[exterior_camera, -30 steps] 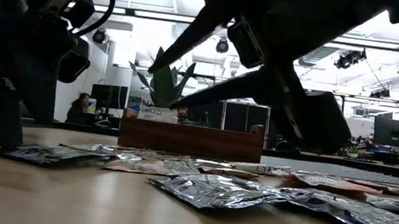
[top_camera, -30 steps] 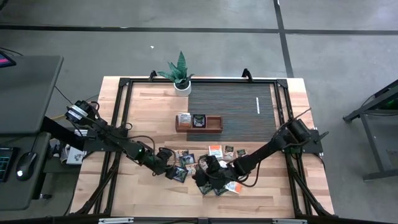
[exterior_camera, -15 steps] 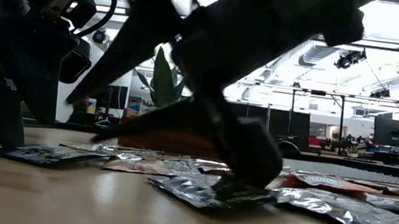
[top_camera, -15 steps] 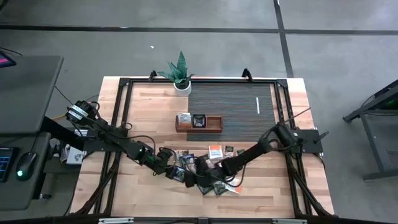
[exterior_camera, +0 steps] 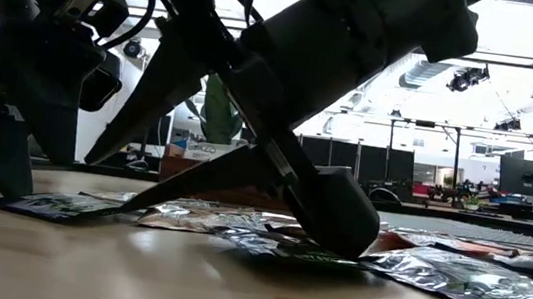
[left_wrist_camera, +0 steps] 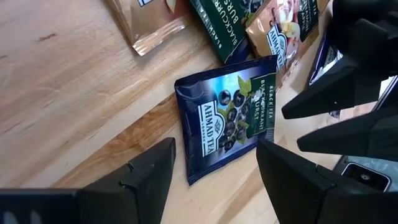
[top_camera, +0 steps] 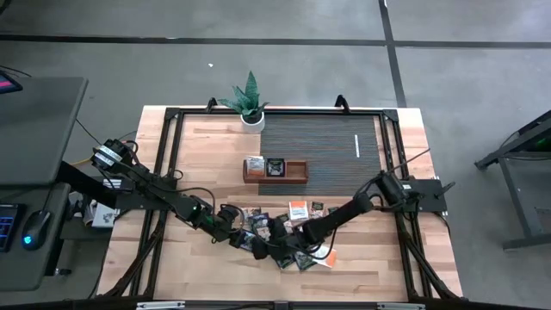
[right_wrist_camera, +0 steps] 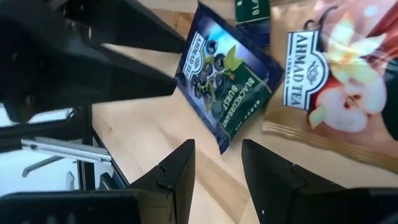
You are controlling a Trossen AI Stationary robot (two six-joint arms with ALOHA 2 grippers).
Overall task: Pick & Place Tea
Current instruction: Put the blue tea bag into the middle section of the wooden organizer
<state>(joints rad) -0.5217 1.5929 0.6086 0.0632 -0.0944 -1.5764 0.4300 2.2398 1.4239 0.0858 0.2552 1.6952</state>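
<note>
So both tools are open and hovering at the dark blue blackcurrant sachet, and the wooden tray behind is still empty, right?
Not quite. The wooden tray is not empty: the high view shows two sachets in its left and middle compartments. The rest holds: the left tool and right tool are open at the blackcurrant sachet.

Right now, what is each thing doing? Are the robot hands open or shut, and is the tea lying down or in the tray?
Left gripper: open, empty, low over the table.
Right gripper: open, empty, down among the sachets.
Blackcurrant tea sachet: lying flat on the table, between both grippers, not held.
Apple tea sachet: lying flat beside it.
Wooden tray: two sachets inside, one compartment empty.
Potted plant: upright at the table's far edge.
</note>
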